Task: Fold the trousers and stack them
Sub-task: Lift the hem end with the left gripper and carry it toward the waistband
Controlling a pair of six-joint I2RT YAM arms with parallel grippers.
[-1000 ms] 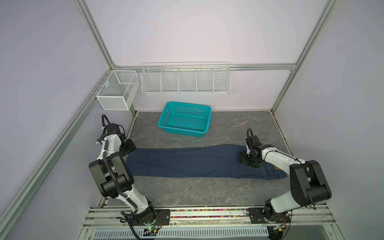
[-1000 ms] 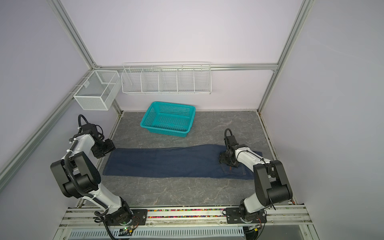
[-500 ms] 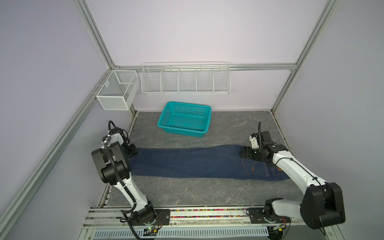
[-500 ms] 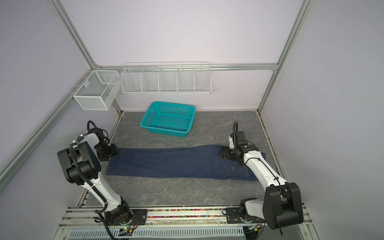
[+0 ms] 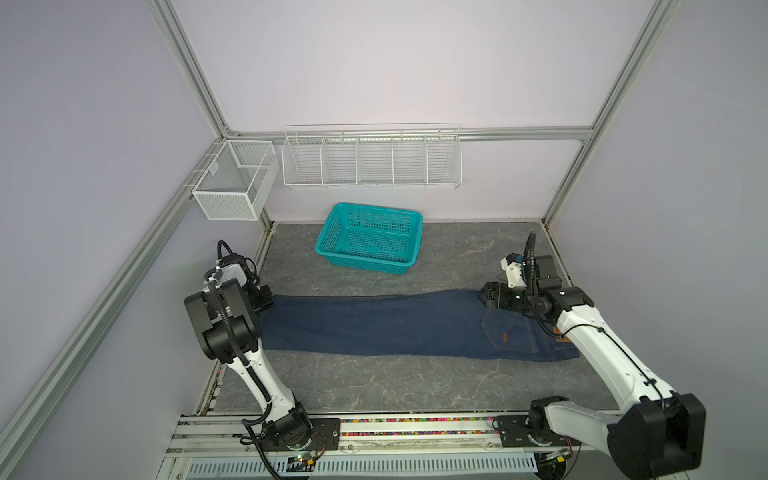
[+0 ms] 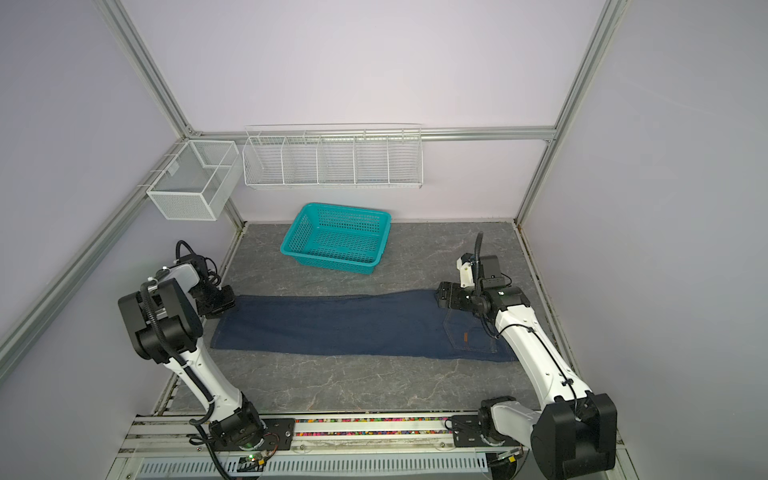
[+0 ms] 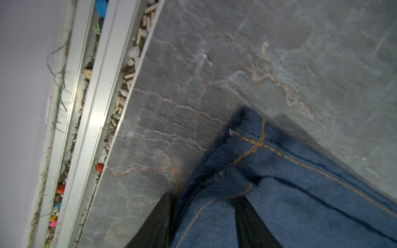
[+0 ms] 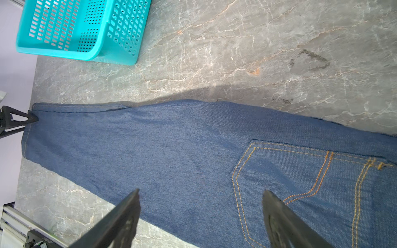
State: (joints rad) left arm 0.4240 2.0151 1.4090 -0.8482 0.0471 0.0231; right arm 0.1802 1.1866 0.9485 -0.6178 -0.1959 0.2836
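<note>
The dark navy trousers (image 5: 374, 324) (image 6: 332, 324) lie flat across the grey table, with the leg hems at the left and the waist and back pocket at the right. My left gripper (image 5: 266, 301) (image 6: 226, 305) is at the far corner of the hems. In the left wrist view the gripper (image 7: 206, 197) is closing around bunched denim (image 7: 300, 193), not yet pinched between its black fingers. My right gripper (image 5: 486, 297) (image 6: 440, 299) hovers open over the seat's far edge. In the right wrist view the gripper (image 8: 201, 191) spans flat cloth (image 8: 171, 150) beside the pocket stitching, holding nothing.
A teal basket (image 5: 365, 261) (image 6: 328, 261) (image 8: 120, 43) stands behind the trousers at the back of the table. White wire racks (image 5: 370, 158) hang on the back wall and a mesh box on the left side rail. The left frame rail (image 7: 96, 107) runs close to my left gripper.
My left gripper came down onto the hem corner and its jaws narrowed on the cloth. My right arm swung off the seat toward the far edge and opened a little wider.
</note>
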